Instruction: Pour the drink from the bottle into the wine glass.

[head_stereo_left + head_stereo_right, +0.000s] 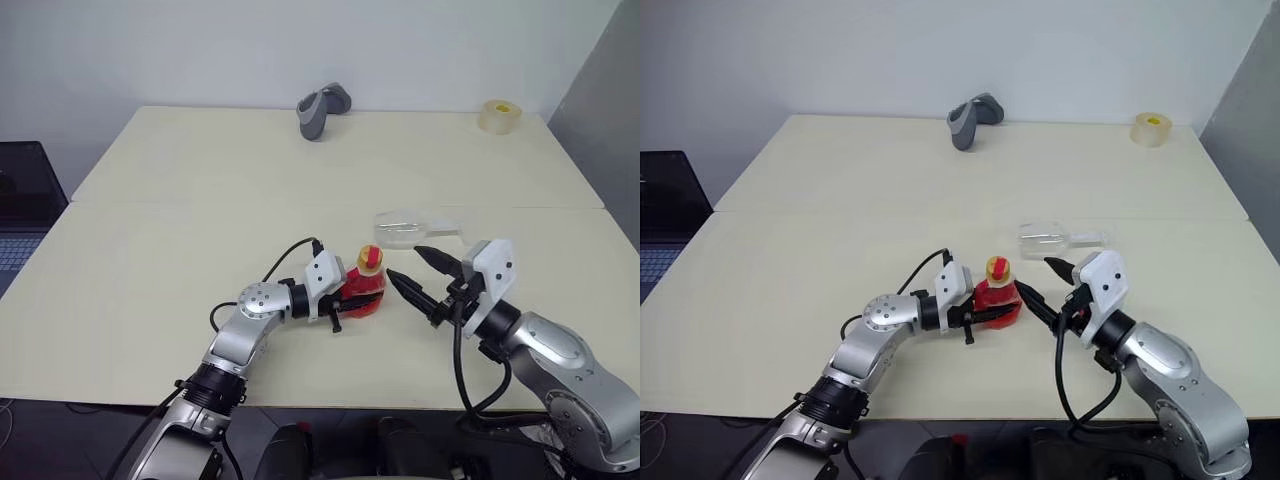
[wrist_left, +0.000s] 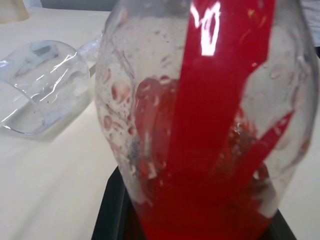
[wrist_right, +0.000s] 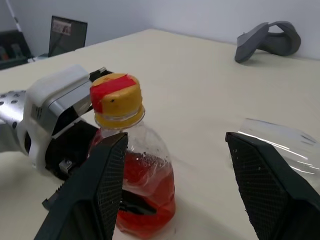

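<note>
The left gripper (image 1: 352, 300) has its jaws pinching the bottle (image 1: 366, 288), upright on the table (image 1: 150, 260); the right gripper (image 1: 421, 275) stands beside it, jaws spread, facing the cap (image 3: 117, 99). Uncapping seems in hand; next, those jaws must close on the cap; the wine glass (image 1: 408, 229) lies toppled just behind and needs righting, its stem and foot hard to make out.

Plain white wall behind, grey panel at the right edge, two pale cream tables (image 1: 180, 200) pushed together with a seam across, dark laptop (image 1: 25, 200) at the left edge, grey headset-like object (image 1: 322, 108) and tape roll (image 1: 499, 116) along the far side, soft even light
</note>
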Robot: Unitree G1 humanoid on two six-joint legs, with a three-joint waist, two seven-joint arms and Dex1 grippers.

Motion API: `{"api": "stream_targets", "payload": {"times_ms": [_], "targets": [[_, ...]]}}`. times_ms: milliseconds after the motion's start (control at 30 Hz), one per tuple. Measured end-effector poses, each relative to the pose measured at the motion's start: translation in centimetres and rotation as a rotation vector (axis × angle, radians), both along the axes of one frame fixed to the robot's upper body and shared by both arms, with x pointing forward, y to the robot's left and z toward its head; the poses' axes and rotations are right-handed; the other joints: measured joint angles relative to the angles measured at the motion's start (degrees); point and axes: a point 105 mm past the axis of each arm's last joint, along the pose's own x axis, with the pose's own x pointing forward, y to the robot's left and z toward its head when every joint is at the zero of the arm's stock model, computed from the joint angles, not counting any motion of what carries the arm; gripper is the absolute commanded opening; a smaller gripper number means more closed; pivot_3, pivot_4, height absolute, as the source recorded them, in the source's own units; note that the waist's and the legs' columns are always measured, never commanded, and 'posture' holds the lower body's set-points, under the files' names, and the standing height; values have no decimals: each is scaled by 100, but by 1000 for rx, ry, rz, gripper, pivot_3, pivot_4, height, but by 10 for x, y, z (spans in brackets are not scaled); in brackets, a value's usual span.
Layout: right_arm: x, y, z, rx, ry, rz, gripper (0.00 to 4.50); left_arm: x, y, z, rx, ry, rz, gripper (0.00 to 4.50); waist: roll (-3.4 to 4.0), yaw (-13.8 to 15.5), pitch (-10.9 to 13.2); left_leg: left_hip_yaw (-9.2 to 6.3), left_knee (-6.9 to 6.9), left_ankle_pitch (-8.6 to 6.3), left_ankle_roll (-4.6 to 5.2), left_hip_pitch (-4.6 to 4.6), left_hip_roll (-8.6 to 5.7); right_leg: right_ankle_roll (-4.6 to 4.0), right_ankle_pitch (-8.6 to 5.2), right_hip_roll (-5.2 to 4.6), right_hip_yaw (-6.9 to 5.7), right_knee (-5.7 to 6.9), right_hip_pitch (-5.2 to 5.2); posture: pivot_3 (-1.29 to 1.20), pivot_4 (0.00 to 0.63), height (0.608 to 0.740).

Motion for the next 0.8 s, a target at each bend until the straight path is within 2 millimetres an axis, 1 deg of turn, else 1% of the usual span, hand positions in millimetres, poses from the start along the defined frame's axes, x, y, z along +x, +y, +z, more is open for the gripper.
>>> {"api": "stream_targets", "payload": {"times_ms": [133, 300, 400, 533, 633, 767, 800], "targets": [[-8, 16, 8, -7, -33, 86, 3318, 0, 0, 0, 1, -1, -2, 980, 0, -2, 0, -1, 0, 0, 0, 1, 1, 2, -1, 0, -1, 1, 0, 0, 150, 740], [-4, 36, 20, 22, -80, 135, 3318, 0, -1, 1, 0, -1, -9, 980, 0, 7, 0, -1, 1, 0, 0, -1, -1, -2, 1, 0, 0, 0, 0, 0, 150, 740], [0, 40, 17, 16, -75, 137, 3318, -1, -1, 1, 0, -1, -13, 980, 0, 10, 0, -1, 1, 0, 0, -2, -1, -7, 4, -1, -1, -2, 0, 0, 150, 740], [3, 40, 14, 16, -62, 129, 3318, -1, -1, 1, 1, -1, -13, 979, 0, 11, 0, -2, 1, 0, 0, -1, 0, -9, 5, -2, -1, -1, 0, 0, 150, 740], [4, 42, 13, 24, -58, 128, 2713, -1, -1, 1, 2, -1, -13, 979, 0, 10, 0, -3, 1, 0, 0, 0, 0, -7, 4, -2, -2, 0, 0, 0, 150, 740], [7, 43, 12, 32, -58, 113, 1320, -1, -1, 0, 2, 0, -14, 979, 0, 10, 0, -1, 1, 0, 0, -1, -1, -8, 5, -2, 0, 0, 0, 0, 150, 740], [7, 43, 12, 34, -58, 113, 1210, -1, -1, 0, 2, 0, -14, 979, 0, 10, 0, -1, 1, 0, 0, -1, -1, -8, 5, -2, 0, 0, 0, 0, 150, 740]]}}
